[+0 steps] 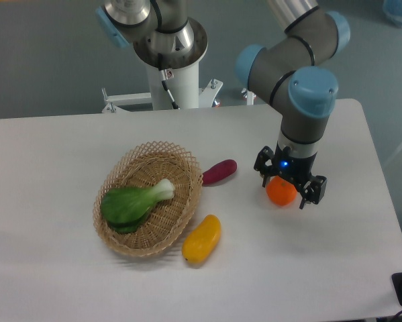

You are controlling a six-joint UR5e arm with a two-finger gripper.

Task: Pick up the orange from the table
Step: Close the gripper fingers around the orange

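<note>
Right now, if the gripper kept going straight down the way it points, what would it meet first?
The orange. The gripper points down with its jaws either side of it, so it would likely press the fruit against the table. Depth is uncertain.

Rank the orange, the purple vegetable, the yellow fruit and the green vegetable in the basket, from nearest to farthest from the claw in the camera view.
1. The orange: between the fingers of the claw.
2. The purple vegetable: on the table, between claw and basket.
3. The yellow fruit: in front of the basket.
4. The green vegetable: inside the basket, farthest over.
</note>
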